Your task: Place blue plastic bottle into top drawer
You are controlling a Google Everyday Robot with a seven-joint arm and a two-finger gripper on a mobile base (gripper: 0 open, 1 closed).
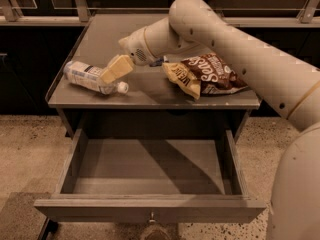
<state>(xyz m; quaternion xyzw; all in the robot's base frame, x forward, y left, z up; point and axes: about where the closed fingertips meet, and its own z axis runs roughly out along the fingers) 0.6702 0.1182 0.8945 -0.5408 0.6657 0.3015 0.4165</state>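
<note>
Cream jaws over bottle [83,76] (white cap, pale label); brown-yellow chip bag [215,75]; grey-brown drawer [100,210].

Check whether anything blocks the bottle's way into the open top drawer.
Nothing visible does. The clear plastic bottle with white cap lies on its side on the grey tabletop, the gripper at its cap end. The wide grey-brown wooden drawer stands pulled open below. The brown crisp bag lies off to the right.
</note>
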